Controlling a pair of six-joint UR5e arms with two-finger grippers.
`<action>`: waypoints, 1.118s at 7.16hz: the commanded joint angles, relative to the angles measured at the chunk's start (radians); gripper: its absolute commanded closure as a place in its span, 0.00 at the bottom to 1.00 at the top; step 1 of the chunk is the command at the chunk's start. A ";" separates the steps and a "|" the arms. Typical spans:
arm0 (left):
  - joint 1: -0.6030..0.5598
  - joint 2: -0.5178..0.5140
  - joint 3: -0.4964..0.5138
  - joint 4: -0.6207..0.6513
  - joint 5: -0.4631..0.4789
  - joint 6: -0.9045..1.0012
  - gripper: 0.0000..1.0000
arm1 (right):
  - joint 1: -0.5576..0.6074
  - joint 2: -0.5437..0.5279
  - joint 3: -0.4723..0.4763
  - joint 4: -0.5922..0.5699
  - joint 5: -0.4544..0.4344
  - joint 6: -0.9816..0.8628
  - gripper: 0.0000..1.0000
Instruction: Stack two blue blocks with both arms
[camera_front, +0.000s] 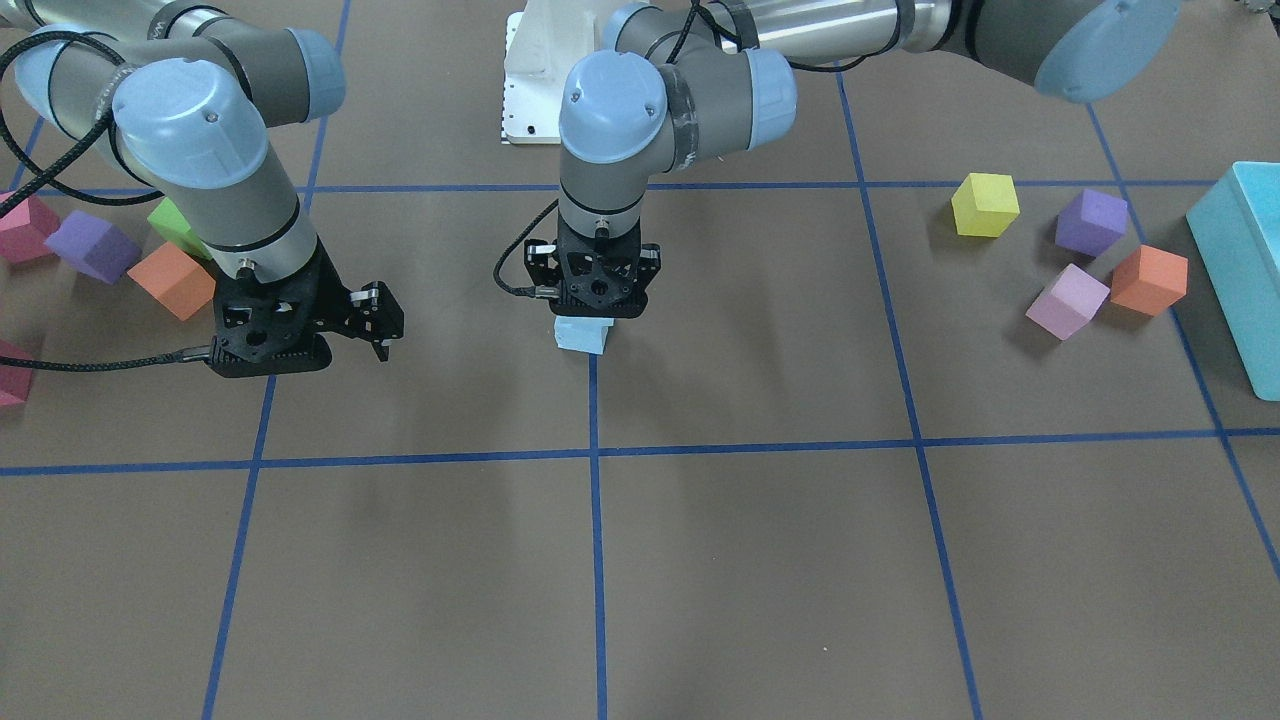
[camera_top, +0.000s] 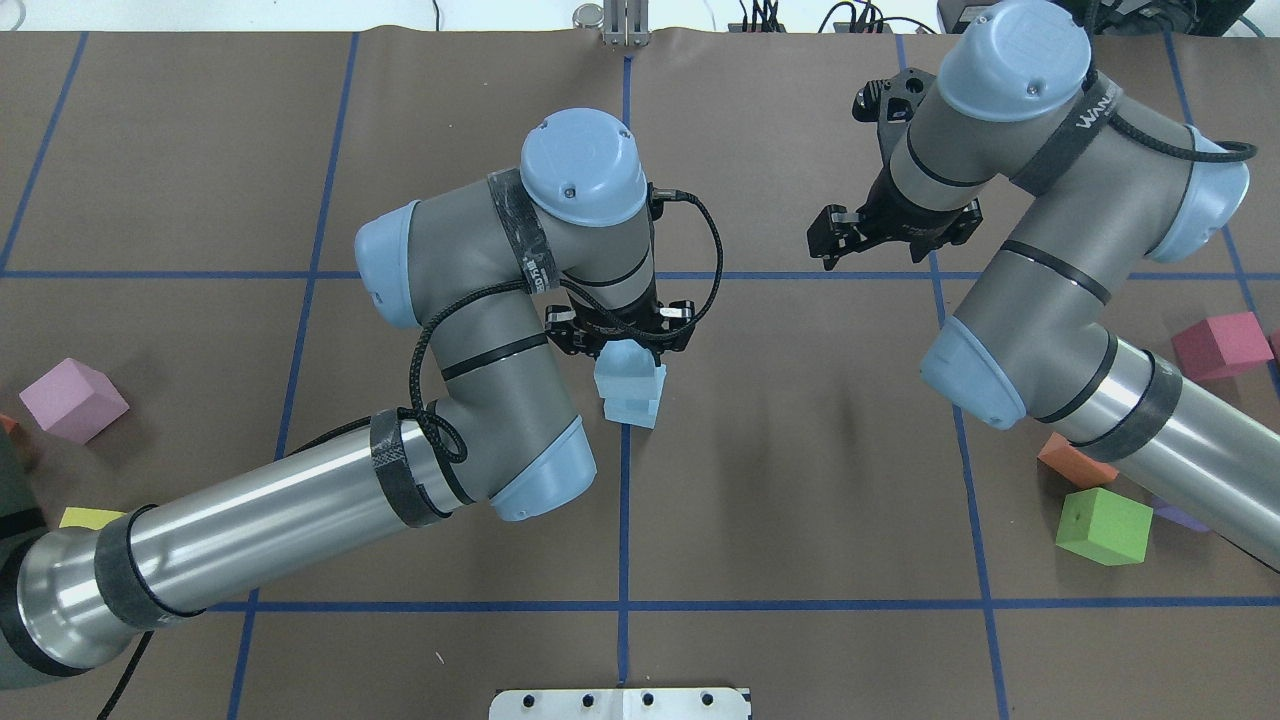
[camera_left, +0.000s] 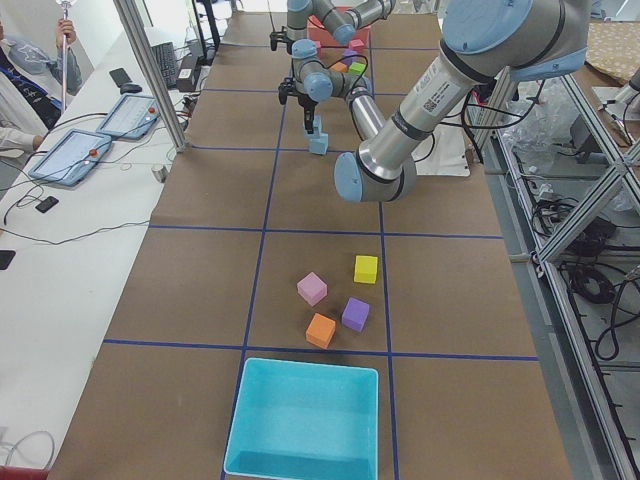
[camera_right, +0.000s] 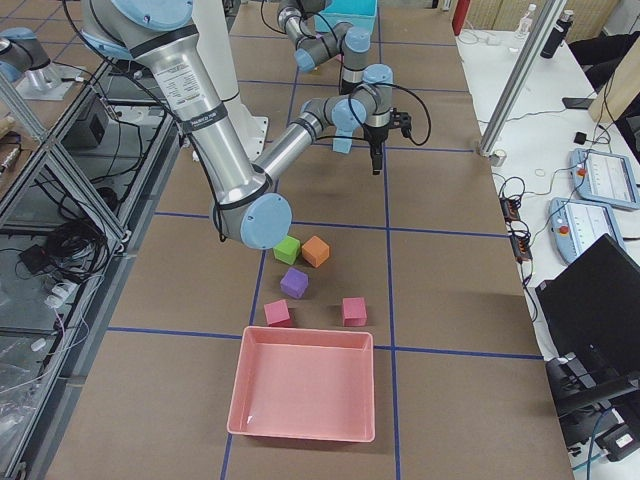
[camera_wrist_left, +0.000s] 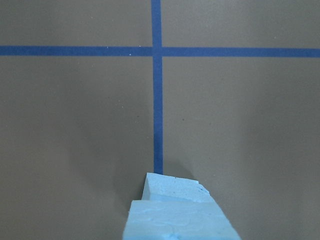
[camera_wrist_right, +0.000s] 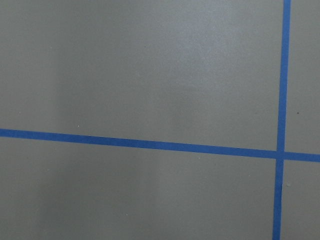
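The left pincer partly hides the upper blue block (perhaps gripped).

Silver-grey arms, pale blue joint caps, seemingly braided black cables

I see my near right arm reaching across the table, its hand pointing down well away from a pale blue block. Nearer the camera, a green cube, an orange cube, a purple cube and two pink cubes lie near a pink bin.
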 joint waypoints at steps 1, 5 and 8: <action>0.008 0.002 0.000 0.000 0.001 -0.008 0.47 | 0.000 0.000 0.000 0.000 0.000 0.001 0.00; 0.035 0.005 0.003 -0.003 0.041 -0.007 0.44 | -0.002 0.000 -0.002 0.000 0.000 0.001 0.00; 0.035 0.004 -0.003 -0.003 0.039 -0.007 0.40 | -0.002 -0.002 -0.003 0.000 0.000 0.000 0.00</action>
